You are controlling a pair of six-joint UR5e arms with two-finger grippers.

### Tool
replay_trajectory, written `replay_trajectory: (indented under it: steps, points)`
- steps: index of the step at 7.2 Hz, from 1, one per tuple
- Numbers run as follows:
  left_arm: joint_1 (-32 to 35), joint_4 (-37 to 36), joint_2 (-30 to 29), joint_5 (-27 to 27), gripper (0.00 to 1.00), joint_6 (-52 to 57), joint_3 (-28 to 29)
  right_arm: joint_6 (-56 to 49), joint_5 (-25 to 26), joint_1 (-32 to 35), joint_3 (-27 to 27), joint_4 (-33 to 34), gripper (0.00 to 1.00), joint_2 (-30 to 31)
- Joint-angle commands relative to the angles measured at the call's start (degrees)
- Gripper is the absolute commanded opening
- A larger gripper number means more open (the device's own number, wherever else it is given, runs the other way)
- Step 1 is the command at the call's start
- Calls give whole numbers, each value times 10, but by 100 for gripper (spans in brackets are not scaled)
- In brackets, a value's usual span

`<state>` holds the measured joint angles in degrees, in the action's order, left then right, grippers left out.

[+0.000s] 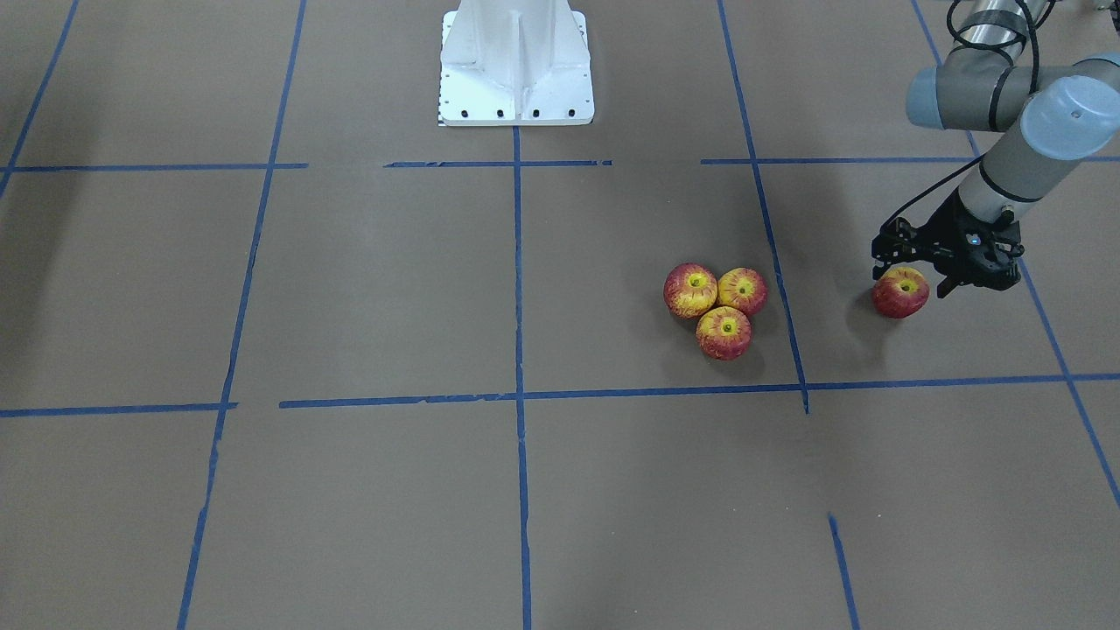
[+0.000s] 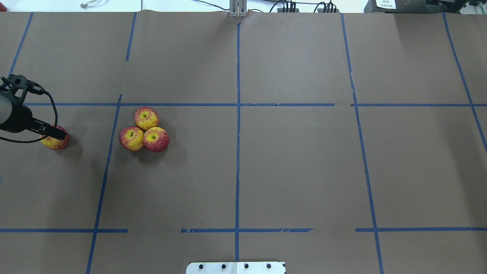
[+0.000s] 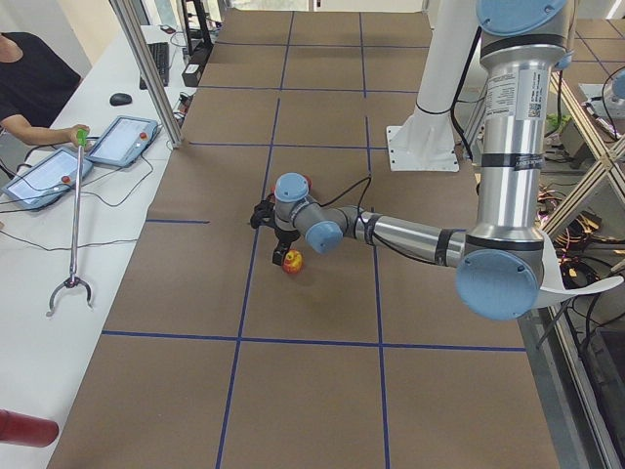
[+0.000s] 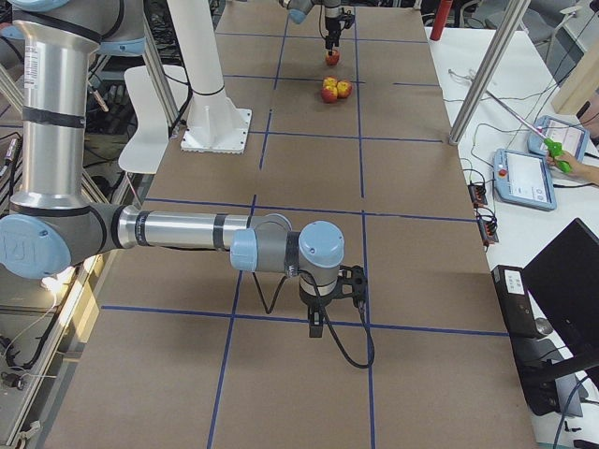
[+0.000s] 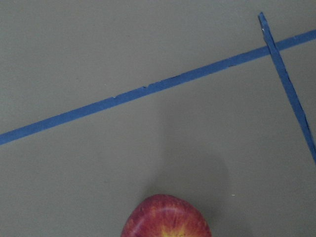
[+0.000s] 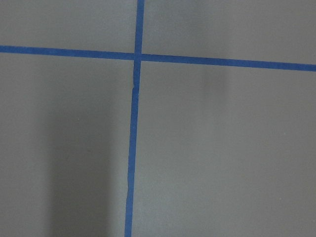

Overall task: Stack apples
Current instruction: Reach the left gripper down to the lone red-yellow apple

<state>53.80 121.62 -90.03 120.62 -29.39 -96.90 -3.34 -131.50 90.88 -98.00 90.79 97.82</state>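
Three red-and-yellow apples (image 1: pixel 690 290) (image 1: pixel 742 290) (image 1: pixel 724 332) sit touching in a tight triangle on the brown table; they also show in the overhead view (image 2: pixel 146 118) (image 2: pixel 131 138) (image 2: pixel 156 139). A fourth, darker red apple (image 1: pixel 899 293) lies apart, towards the robot's left edge of the table. My left gripper (image 1: pixel 912 280) is low over it, open. The left wrist view shows this apple (image 5: pixel 166 217) at its bottom edge. My right gripper (image 4: pixel 323 323) shows only in the exterior right view, far from the apples; it is open.
Blue tape lines (image 1: pixel 518 262) divide the brown table into squares. The robot's white base (image 1: pixel 516 61) stands at the table's robot side. Operators' tablets (image 3: pixel 127 139) and a grabber stick (image 3: pixel 73 225) lie on a side bench.
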Motion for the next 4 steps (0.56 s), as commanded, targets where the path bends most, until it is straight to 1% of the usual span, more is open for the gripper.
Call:
replay_trajectory:
  steps: [1,4]
  points:
    - [-6,-1,-1,-29,99,16,1,0,0,0,-1,0,100,0]
    - [-16,2,-16,-29,99,17,36,0,0,0,0,0,100,0]
